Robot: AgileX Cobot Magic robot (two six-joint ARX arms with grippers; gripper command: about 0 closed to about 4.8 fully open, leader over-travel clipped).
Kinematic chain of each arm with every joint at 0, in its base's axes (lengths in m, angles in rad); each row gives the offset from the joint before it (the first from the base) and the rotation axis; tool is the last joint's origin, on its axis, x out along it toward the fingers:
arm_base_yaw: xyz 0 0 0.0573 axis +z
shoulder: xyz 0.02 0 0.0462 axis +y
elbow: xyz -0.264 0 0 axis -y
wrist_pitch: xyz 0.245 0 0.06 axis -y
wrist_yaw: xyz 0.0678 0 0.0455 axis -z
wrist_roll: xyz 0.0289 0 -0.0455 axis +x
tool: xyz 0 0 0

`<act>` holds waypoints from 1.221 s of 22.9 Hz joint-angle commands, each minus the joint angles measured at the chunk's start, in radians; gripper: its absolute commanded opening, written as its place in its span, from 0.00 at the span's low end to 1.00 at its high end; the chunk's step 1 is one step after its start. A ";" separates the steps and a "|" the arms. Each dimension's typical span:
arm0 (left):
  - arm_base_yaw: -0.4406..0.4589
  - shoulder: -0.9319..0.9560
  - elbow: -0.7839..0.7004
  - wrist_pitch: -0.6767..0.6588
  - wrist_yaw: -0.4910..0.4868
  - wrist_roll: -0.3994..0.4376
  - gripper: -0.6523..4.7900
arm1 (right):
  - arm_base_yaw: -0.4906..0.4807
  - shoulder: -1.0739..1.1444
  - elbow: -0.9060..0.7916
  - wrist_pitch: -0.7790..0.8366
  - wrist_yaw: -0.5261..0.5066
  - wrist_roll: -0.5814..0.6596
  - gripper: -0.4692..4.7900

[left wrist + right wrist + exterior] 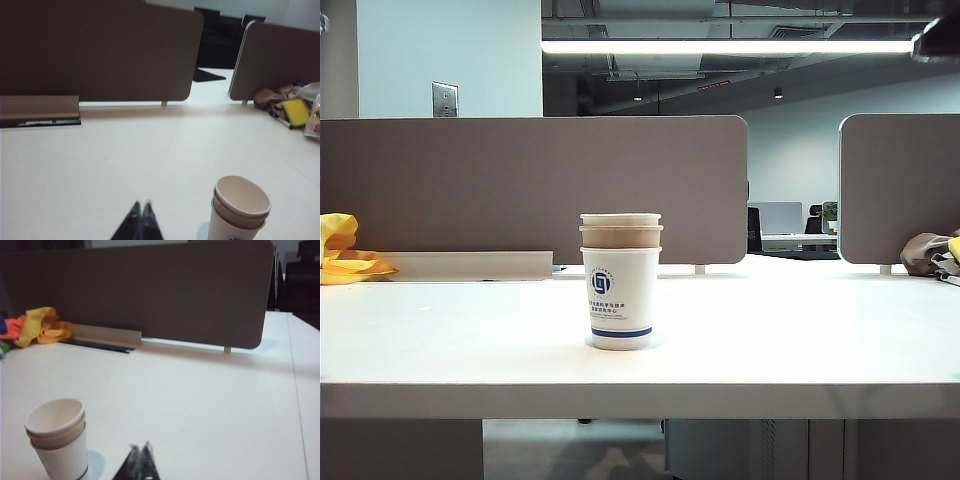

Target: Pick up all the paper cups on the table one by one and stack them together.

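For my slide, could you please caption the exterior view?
Three paper cups stacked upright on the table.

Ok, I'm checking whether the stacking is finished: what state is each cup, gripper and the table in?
paper cups: all three nested in one upright stack, brown one in the middle.
left gripper: shut, empty, above the table beside the stack, not touching it.
right gripper: shut, empty, on the stack's other side, apart from it.
table: bears the stack near its middle; no loose cup in view.
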 commanded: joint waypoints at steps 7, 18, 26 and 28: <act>0.002 -0.055 -0.007 0.005 0.005 0.000 0.11 | -0.068 -0.233 -0.030 -0.015 -0.002 0.004 0.09; 0.002 -0.224 -0.120 0.004 0.006 0.000 0.11 | -0.163 -0.330 -0.095 -0.127 -0.002 0.004 0.09; 0.002 -0.272 -0.210 0.001 0.006 0.000 0.11 | -0.176 -0.389 -0.107 -0.243 -0.002 0.004 0.09; 0.002 -0.283 -0.219 -0.010 0.006 0.000 0.11 | -0.176 -0.396 -0.109 -0.257 -0.002 0.004 0.09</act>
